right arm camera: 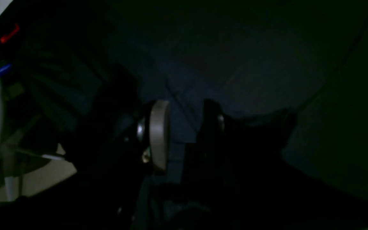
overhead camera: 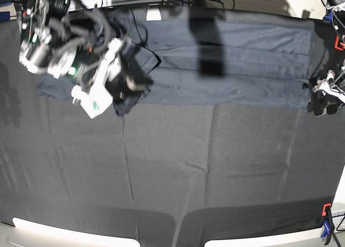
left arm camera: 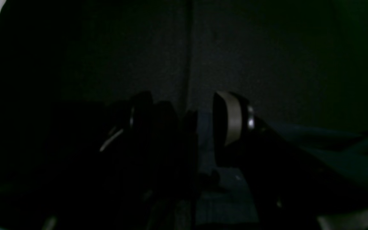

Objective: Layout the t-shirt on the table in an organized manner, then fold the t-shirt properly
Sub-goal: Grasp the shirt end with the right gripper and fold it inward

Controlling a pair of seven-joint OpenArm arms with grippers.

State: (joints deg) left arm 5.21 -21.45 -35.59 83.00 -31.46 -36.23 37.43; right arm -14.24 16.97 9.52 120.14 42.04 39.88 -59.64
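**T-shirt spread along far edge, sleeve end bunched**

The t-shirt lies flattened across the far part of the tabletop, presumably for folding. One end is rumpled under the right gripper, fingers parted, nothing pinched. The left gripper sits at the shirt's opposite end, fingers part open, empty.

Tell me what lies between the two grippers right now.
In the base view, only the t-shirt spans the stretch from the right gripper to the left gripper, spread flat across the far side of the table.
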